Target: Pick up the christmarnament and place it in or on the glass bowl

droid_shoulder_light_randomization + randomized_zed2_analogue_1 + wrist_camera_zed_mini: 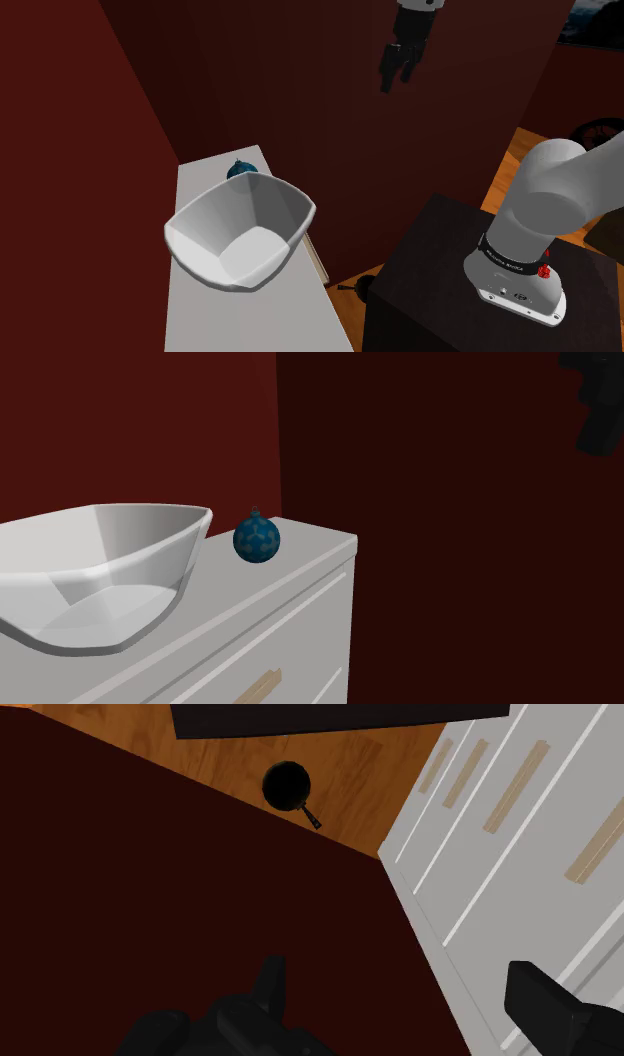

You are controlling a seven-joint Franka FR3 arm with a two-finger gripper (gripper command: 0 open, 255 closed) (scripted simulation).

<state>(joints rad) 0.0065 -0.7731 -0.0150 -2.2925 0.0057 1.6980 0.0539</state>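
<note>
Nearest you, the black box stand [425,275] carries the arm [545,195]. Its base is white with a dark joint ring. The thick grey-white link bends up and leaves by the shoulder view's right edge.

Your gripper [398,72] comes back in at that view's top. It is all black and hangs high in the air, fingers pointing down, well apart from the dresser [250,320] and over the gap between dresser and stand. In the wrist view the fingers [268,989] stand wide apart with nothing between them. The second exterior view shows the gripper [598,412] as a dark shape at the top right corner.

The dresser is white and flat-topped, with grooved drawer fronts and tan bar handles [262,687].

The bowl [195,245] sits on the dresser top. It is pale grey-white, faceted and squarish with a wide rim, and looks faintly see-through in the second exterior view.

The ornament [257,539] is past the bowl's far rim, near the dresser's far corner. It is a small round ball, dark blue with a mottled teal pattern and a little cap on top. It rests on the dresser top just beside the bowl, with a slim gap showing.

A small black pan [287,784] lies on the wood-plank floor [350,769] below. Smooth dark red walls [60,150] stand behind it all.
</note>
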